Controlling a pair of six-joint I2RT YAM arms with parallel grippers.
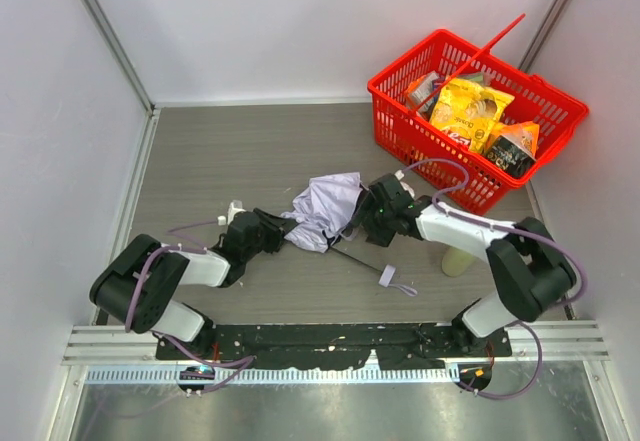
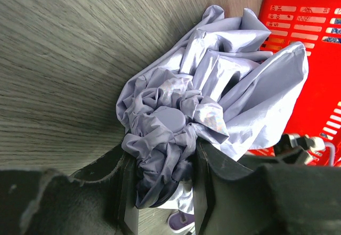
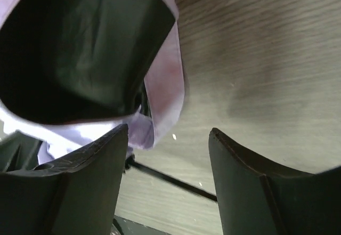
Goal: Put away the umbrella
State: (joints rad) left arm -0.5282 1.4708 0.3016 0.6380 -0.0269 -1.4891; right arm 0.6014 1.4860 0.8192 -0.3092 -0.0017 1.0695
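Left end effector [image 2: 162, 189] clamped on crumpled umbrella [image 1: 325, 209] fabric lying on counter [image 1: 220, 151], seemingly to pin it down, right end effector [image 3: 169, 155] gaping beside its edge, likely for gathering loose cloth.

Left tool [image 1: 283, 233] and right tool [image 1: 362, 223] flank the crumpled umbrella [image 1: 325, 206].

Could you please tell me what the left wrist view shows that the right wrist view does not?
Only the left wrist view: the left gripper clamping bunched fabric of the umbrella, with the red basket behind. Only the right wrist view: the right gripper open over the table, the canopy's dark inner side, and the thin black shaft. Both: pale lavender fabric lying on grey wood-grain.
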